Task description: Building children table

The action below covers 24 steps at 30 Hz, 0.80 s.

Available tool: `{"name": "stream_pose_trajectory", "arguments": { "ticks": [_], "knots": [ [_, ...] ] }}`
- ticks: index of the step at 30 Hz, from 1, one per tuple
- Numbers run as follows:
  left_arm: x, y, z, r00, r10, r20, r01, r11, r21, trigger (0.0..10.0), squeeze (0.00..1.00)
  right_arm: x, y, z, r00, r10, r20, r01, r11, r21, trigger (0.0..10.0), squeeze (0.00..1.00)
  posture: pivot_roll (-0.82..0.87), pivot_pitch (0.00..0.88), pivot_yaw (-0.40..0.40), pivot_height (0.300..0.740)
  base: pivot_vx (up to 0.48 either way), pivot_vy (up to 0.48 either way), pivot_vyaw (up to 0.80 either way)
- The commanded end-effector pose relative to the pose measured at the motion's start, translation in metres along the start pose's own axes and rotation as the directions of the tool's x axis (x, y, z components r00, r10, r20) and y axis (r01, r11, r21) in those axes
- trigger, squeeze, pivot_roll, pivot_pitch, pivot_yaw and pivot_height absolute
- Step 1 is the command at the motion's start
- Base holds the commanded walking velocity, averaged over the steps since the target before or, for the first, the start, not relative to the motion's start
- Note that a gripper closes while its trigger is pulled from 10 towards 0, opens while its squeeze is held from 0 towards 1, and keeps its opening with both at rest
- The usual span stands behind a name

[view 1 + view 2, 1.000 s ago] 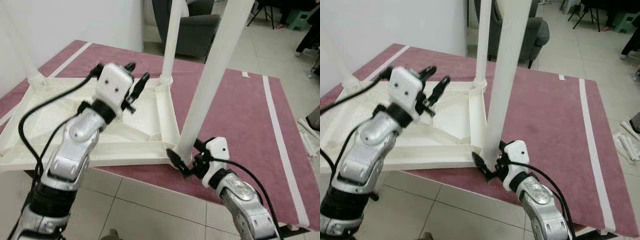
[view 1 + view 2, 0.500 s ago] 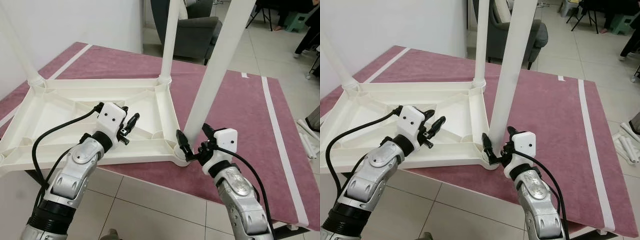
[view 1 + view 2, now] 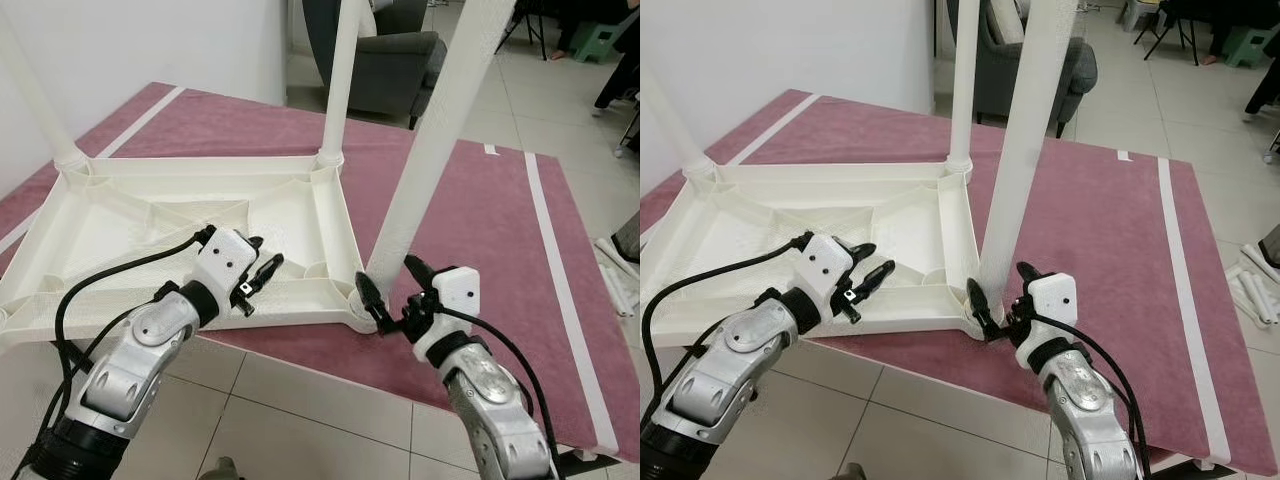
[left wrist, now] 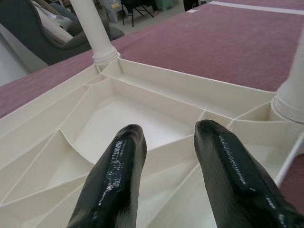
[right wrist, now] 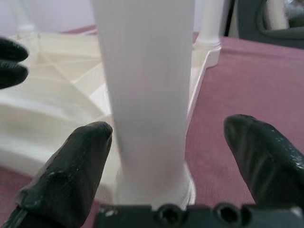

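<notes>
A white plastic children's table top (image 3: 120, 215) lies upside down on a maroon mat (image 3: 480, 220). White legs stand up from its corners. The near right leg (image 3: 432, 165) leans a little and sits in its corner socket (image 3: 365, 300). My right gripper (image 3: 392, 292) is open around the base of that leg, one finger on each side and not touching it; in the right wrist view the leg (image 5: 147, 85) stands between the fingers (image 5: 71, 161). My left gripper (image 3: 262, 272) is open and empty, just above the table top's near rim (image 4: 166, 156).
Other legs rise at the far right corner (image 3: 340, 80) and the far left corner (image 3: 40, 95). A grey armchair (image 3: 390, 60) stands behind the mat. Tiled floor lies in front of the mat. Loose white parts (image 3: 620, 270) lie on the floor at the right.
My left arm has come down from above the table top's middle to its near rim. My right gripper stays at the near right leg's base, its fingers about as wide apart as before.
</notes>
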<state>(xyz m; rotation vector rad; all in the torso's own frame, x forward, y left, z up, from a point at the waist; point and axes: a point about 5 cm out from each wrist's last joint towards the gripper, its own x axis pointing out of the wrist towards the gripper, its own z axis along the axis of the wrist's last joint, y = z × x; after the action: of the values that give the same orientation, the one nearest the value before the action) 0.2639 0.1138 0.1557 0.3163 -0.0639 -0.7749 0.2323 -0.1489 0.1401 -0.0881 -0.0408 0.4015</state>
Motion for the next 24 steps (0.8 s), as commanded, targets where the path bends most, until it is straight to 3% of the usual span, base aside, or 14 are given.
{"name": "stream_pose_trajectory", "arguments": {
  "ticks": [1, 5, 11, 18, 24],
  "knots": [
    [-0.002, -0.010, -0.005, 0.990, -0.136, -0.046, 0.135, 0.990, -0.033, 10.0, 0.00, -0.001, 0.006, -0.001, 0.998, 0.052, -0.017, -0.052, 0.999, 0.009, 10.0, 0.00, 0.09, 0.000, -0.008, 0.740, 0.000, 0.000, 0.00],
    [-0.010, -0.013, -0.005, 0.977, -0.202, -0.064, 0.202, 0.979, -0.019, 10.0, 0.00, 0.005, 0.016, -0.003, 0.992, 0.126, -0.030, -0.126, 0.992, 0.008, 10.0, 0.00, 0.11, 0.000, -0.036, 0.740, 0.000, 0.000, 0.00],
    [-0.015, -0.011, -0.005, 0.966, -0.240, -0.092, 0.243, 0.970, 0.013, 10.0, 0.00, 0.011, 0.017, -0.001, 0.990, 0.140, -0.022, -0.140, 0.990, 0.001, 10.0, 0.00, 0.12, 0.000, -0.055, 0.740, 0.000, 0.000, 0.00],
    [-0.022, -0.004, -0.009, 0.953, -0.252, -0.169, 0.269, 0.959, 0.087, 10.0, 0.00, 0.021, 0.008, 0.004, 0.996, 0.093, -0.005, -0.093, 0.995, -0.021, 10.0, 0.00, 0.13, 0.000, -0.064, 0.740, 0.000, 0.000, 0.00],
    [-0.017, 0.001, -0.008, 0.967, -0.201, -0.159, 0.218, 0.971, 0.098, 10.0, 0.00, 0.019, 0.004, -0.004, 0.998, 0.050, -0.023, -0.051, 0.999, -0.018, 10.0, 0.00, 0.13, 0.000, -0.058, 0.740, 0.000, 0.000, 0.00]
  ]
}}
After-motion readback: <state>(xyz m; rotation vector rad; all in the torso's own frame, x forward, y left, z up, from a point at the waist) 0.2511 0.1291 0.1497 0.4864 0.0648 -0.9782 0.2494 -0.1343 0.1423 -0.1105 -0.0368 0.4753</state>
